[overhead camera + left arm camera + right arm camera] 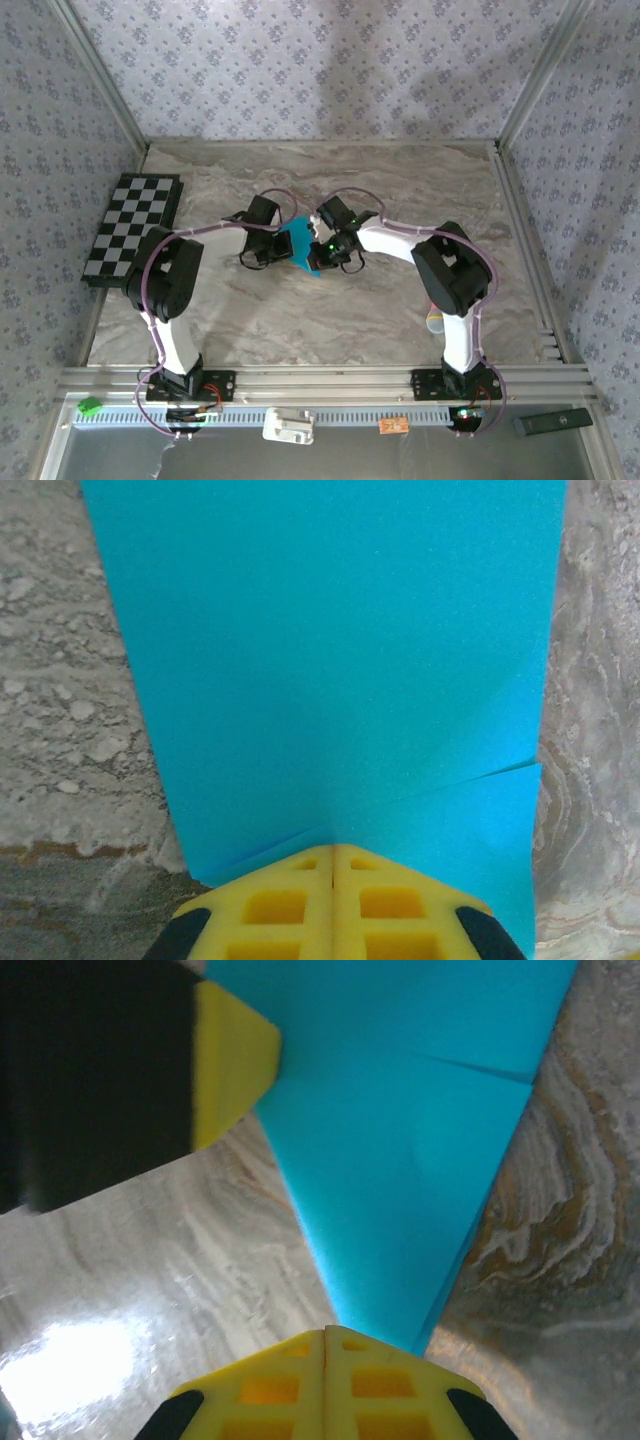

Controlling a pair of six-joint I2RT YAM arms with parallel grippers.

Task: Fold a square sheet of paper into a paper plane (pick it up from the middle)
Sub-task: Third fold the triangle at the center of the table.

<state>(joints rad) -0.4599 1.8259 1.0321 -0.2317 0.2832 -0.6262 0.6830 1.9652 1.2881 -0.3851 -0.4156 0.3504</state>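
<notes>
As you look right of the black-and-white checkered board (133,228), you see the creased teal-blue paper sheet (298,245): left gripper (333,848) clamped on one edge, right gripper (325,1335) clamped on its narrow tip.

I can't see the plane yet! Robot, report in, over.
Left end effector shut on teal paper. Right end effector shut on its pointed end. Teal paper creased, not yet a plane. Checkered board off left, not blocking.

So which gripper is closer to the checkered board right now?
Left. The left gripper pinches the blue paper on the side facing the checkered board; the right gripper pinches the paper's opposite side, farther from the board.
</notes>
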